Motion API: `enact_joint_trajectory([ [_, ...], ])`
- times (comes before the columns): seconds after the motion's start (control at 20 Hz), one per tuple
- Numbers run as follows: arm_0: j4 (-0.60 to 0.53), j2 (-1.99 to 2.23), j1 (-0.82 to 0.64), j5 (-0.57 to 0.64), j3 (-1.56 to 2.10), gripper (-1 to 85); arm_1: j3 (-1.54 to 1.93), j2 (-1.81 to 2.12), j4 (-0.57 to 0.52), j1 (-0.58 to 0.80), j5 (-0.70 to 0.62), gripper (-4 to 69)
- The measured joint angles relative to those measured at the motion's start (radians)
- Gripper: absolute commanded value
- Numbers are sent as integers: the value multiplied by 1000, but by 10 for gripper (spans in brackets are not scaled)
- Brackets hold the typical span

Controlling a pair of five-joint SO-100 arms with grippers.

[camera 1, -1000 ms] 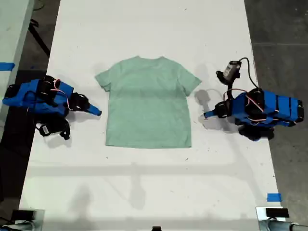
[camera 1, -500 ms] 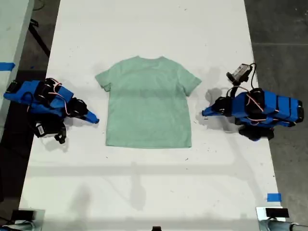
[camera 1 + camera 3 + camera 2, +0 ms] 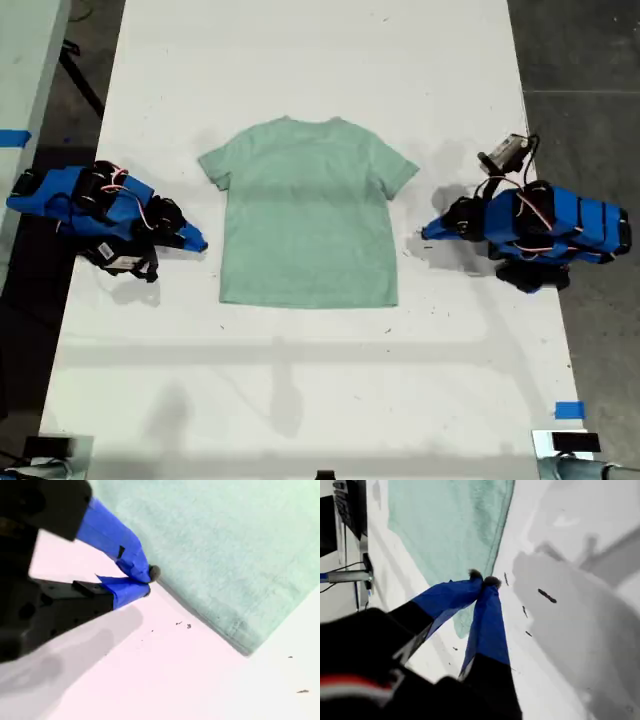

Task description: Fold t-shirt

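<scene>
Pinched shut and empty, my first gripper (image 3: 484, 578) and my second gripper (image 3: 149, 581) have dipped beside the t-shirt's (image 3: 305, 215) 3 and 9 o'clock edges in the exterior view; grasping likely comes next.

T-shirt (image 3: 307, 215): soft matt knit cloth, pale mint, fine fuzzy weave, stitched hem. Worktop (image 3: 310, 60): smooth matt white surface with small dark scuffs and specks. My first gripper (image 3: 485, 581) and my second gripper (image 3: 150, 580): matt blue plastic fingers with dark tips, on black plastic bodies.
</scene>
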Motion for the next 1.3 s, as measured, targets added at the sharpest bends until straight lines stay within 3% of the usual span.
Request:
enact_joint_trajectory([
  [0.25,-35,-69,-97,167,-100,0,-141,-78,-38,37,-84,11],
  [0.6,-40,-746,-282,405,-586,0,-653,-741,-38,181,-341,12],
  [0.85,123,-1124,-453,592,-976,5,-997,-1020,100,308,-528,12],
  [1.05,270,-1331,-612,746,-1216,9,-1221,-1166,272,428,-641,112],
  [1.3,307,-1379,-683,799,-1285,16,-1404,-1370,356,479,-784,281],
])
